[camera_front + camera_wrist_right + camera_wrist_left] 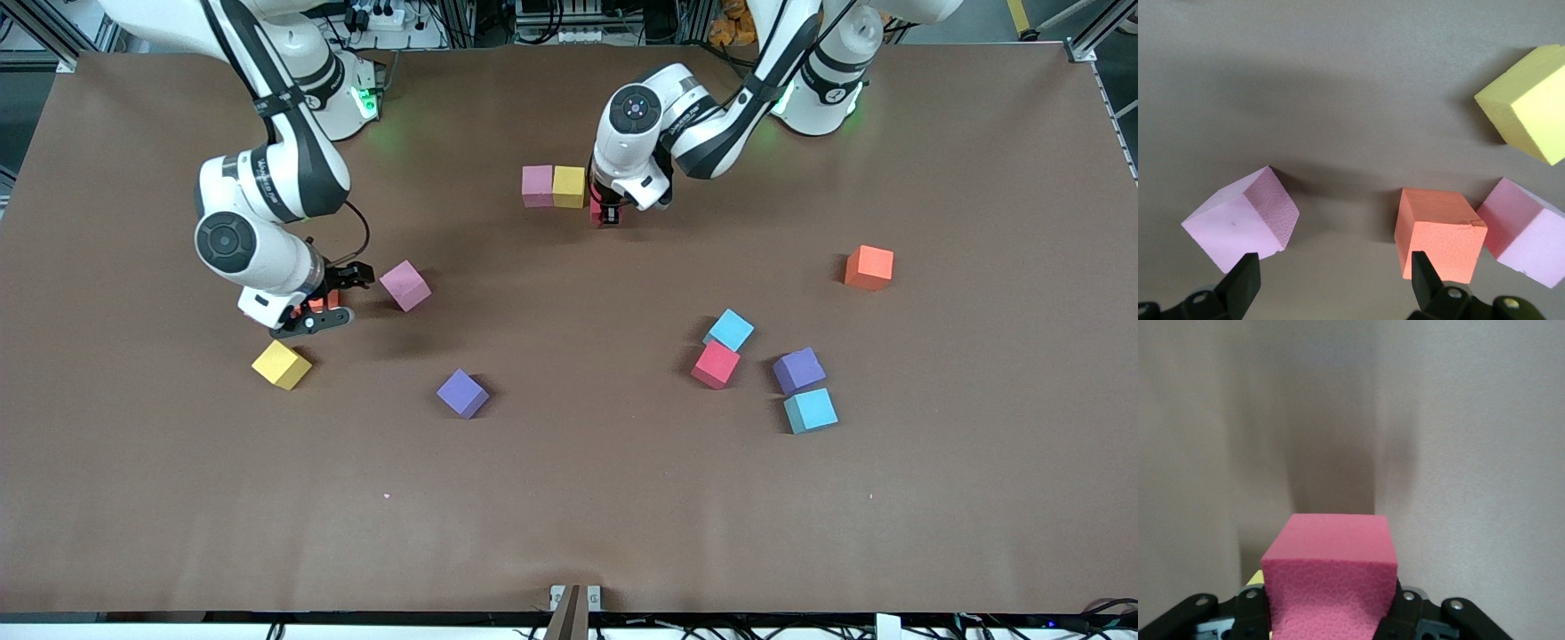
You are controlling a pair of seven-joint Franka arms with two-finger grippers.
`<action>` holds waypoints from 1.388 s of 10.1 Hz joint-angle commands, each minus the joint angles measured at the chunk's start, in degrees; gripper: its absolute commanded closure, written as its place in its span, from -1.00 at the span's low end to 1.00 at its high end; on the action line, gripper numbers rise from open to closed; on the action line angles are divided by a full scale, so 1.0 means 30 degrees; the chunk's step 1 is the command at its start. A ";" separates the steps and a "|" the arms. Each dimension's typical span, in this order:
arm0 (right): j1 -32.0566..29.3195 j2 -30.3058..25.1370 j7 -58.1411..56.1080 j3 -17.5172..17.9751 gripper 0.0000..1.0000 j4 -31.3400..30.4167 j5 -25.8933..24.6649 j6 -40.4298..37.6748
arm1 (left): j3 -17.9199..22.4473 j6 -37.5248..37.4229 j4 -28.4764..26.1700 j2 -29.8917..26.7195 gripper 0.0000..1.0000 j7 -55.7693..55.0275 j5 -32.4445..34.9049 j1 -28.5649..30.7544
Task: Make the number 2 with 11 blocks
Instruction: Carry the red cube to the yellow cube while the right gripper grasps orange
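My left end effector (608, 212) is pinching a red block (1331, 577) and holds it low, just beside the yellow block (569, 186) that sits touching a pink block (537, 185). These two make the start of a row of the number 2, so I judge I am bringing the red one to be the third cube in that row. I keep it gripped because I cannot tell yet whether it rests flat on the tabletop (569, 498).

My right end effector (313, 308) has its fingers spread wide. It hangs well above an orange-red block (1439, 231), between a pink block (405, 285) and a yellow block (281, 364). I think it is placed there to pick that cube next.

The other blocks lie loose, nearer to the front camera: a purple block (462, 393) in the middle, and toward the left arm's end an orange block (869, 268), two light blue ones (730, 330) (810, 411), a red one (716, 364) and another purple one (798, 370). Most of the digit is not yet built.
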 commanded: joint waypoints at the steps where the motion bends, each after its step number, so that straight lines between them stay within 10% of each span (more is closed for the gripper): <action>1: -0.0008 0.0326 0.0157 -0.0074 -1.00 0.0132 0.0150 0.0027 | -0.0250 0.1261 -0.0994 -0.0524 0.74 -0.0554 -0.0443 0.0176; 14: -0.2498 0.1762 -0.0663 -0.0163 -1.00 -0.0601 -0.0694 0.1021 | -0.1246 0.3080 -0.1902 0.0501 0.74 -0.1904 -0.0209 -0.0147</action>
